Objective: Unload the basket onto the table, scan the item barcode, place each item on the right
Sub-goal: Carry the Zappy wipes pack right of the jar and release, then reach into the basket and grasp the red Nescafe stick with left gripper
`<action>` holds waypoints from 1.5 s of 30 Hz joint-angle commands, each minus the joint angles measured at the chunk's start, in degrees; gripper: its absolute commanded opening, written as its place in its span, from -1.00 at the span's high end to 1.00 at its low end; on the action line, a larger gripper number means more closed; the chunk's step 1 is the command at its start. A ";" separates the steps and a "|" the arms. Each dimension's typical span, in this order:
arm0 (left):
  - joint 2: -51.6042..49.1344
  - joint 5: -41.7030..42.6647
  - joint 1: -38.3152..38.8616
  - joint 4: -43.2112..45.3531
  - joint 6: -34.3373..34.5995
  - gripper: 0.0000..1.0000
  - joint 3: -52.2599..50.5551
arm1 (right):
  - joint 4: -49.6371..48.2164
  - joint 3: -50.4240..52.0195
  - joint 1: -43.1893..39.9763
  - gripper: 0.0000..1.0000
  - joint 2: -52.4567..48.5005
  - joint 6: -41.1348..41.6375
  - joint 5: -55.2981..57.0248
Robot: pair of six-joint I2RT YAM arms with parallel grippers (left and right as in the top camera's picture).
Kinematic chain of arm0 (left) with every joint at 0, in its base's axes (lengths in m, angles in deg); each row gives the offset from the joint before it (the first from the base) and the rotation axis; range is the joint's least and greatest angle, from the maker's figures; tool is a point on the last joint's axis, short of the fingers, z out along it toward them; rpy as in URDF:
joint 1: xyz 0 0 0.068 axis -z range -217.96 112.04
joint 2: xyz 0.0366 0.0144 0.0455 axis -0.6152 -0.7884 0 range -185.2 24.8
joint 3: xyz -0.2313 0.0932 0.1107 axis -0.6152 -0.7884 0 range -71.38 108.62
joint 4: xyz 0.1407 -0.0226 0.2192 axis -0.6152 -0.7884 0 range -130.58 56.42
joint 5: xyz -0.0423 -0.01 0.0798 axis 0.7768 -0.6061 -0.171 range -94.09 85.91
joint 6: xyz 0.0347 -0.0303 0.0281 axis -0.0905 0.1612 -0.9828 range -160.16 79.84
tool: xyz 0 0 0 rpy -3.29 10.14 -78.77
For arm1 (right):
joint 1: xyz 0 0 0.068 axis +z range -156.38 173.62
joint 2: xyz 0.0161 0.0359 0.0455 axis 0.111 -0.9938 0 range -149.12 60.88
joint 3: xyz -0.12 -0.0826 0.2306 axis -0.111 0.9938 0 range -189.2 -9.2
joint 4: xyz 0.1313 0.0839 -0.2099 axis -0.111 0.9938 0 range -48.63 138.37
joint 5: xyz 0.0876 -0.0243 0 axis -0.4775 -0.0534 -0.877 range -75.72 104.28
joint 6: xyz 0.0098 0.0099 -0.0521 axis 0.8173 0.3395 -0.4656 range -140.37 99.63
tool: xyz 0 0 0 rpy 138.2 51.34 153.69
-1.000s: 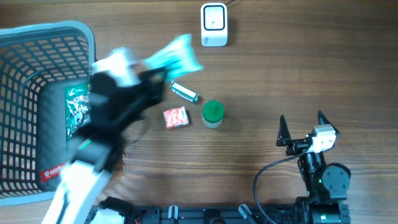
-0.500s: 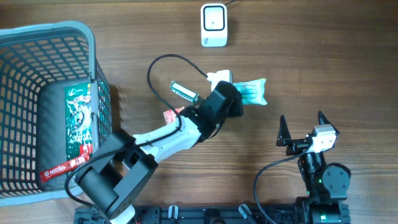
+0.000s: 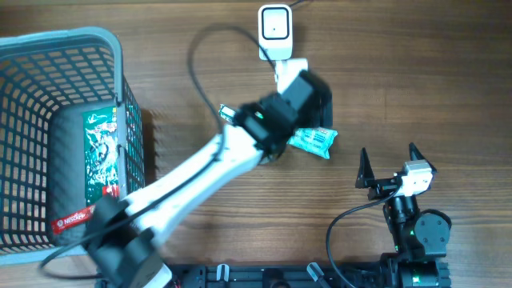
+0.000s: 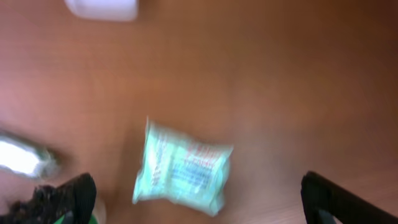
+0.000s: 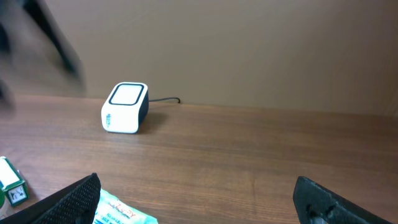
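The item, a teal plastic packet (image 3: 314, 141), lies flat on the wooden table below the white scanner (image 3: 275, 30). My left gripper (image 3: 316, 100) hovers between the scanner and the packet, open and holding nothing. In the left wrist view, which is blurred by motion, the packet (image 4: 183, 168) lies on the table between the spread black fingertips (image 4: 68, 196), apart from them, and the scanner (image 4: 102, 9) sits at the top edge. My right gripper (image 3: 388, 154) rests open at the lower right. Its view shows the scanner (image 5: 126, 107) and a corner of the packet (image 5: 121, 214).
A grey mesh basket (image 3: 24, 48) at the left holds a green package (image 3: 102, 156). A small white and green box (image 3: 228, 112) lies beside my left arm, seen also as a blur (image 4: 22, 158) in the left wrist view. The scanner's cable runs off the far edge.
My left arm swung right from the basket with the teal packet, then opened. The packet now lies on the table, and the gripper has moved lower. The right arm has not moved.
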State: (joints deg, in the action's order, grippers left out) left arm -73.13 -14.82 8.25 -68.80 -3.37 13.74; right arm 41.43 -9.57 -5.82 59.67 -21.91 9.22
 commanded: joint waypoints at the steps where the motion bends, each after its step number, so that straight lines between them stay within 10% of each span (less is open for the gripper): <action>1: 9.46 -17.46 -5.88 -15.19 0.09 -1.00 18.97 | -0.22 0.07 -0.04 -0.99 0.20 0.42 0.37; 11: 20.39 -21.16 -44.44 -52.68 50.75 -1.00 22.29 | -0.22 0.07 -0.04 -0.99 0.20 0.44 0.37; 14: 18.93 -15.47 -53.51 -56.35 55.87 -1.00 19.30 | -0.22 0.07 -0.04 -0.99 0.20 0.42 0.37; 23: 17.66 -17.40 -60.92 -50.03 53.40 -1.00 -10.05 | -0.22 0.07 -0.04 -0.99 0.20 0.44 0.37; 32: 17.57 -4.59 -77.40 -30.73 23.15 -1.00 -22.64 | -0.22 0.07 -0.04 -0.99 0.20 0.42 0.37; 45: 17.55 0.46 -80.96 -8.74 20.02 -1.00 -44.48 | -0.22 0.07 -0.04 -0.99 0.20 0.42 0.37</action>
State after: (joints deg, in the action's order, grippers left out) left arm -55.77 -15.97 -72.53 -80.38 17.07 -26.56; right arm 41.38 -9.57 -5.82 59.65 -21.91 9.22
